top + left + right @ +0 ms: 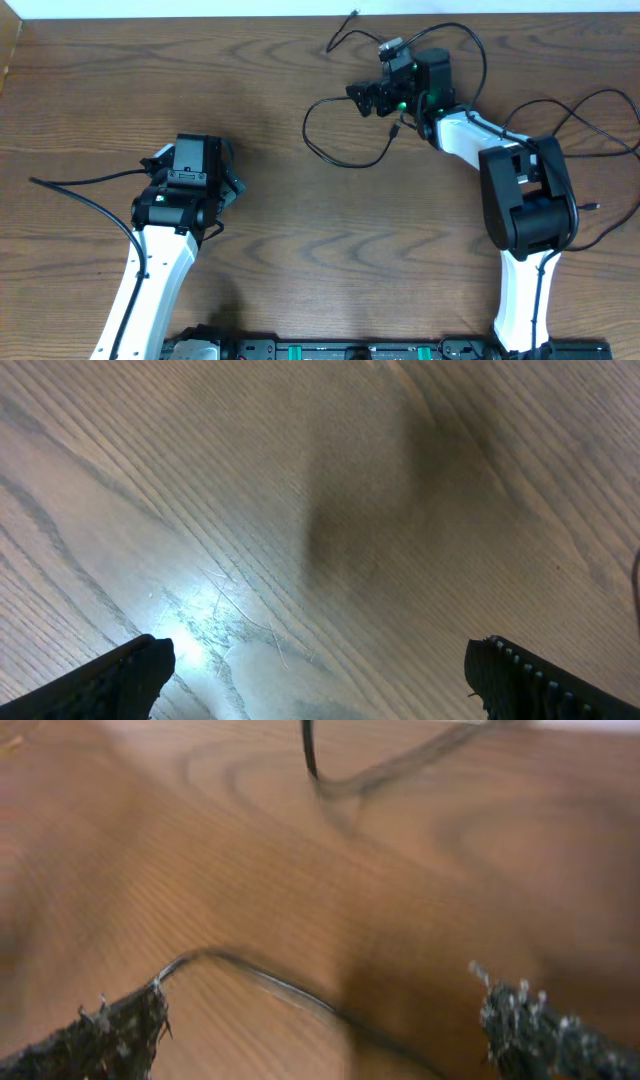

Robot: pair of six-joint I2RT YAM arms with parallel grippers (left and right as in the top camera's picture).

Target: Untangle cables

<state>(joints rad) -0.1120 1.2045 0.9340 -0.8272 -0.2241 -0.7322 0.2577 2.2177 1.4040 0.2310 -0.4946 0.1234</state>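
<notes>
Thin black cables lie at the back right of the wooden table. One cable [306, 130] forms a wide loop just left of my right gripper [372, 98]. A second cable [340, 35] runs toward the far edge and ends in a small plug. In the right wrist view my right gripper [320, 1005] is open, and a cable [270, 982] lies on the wood between its fingers, passing below the left fingertip [140, 1020]. Another cable [380, 778] bends farther ahead. My left gripper [232, 172] is open over bare wood [320, 657], far from the cables.
Thicker black arm wires curve at the right [600, 100] and trail left from the left arm [80, 190]. The table's far edge [200, 18] meets a white wall. A black rail with green parts [330, 350] lines the near edge.
</notes>
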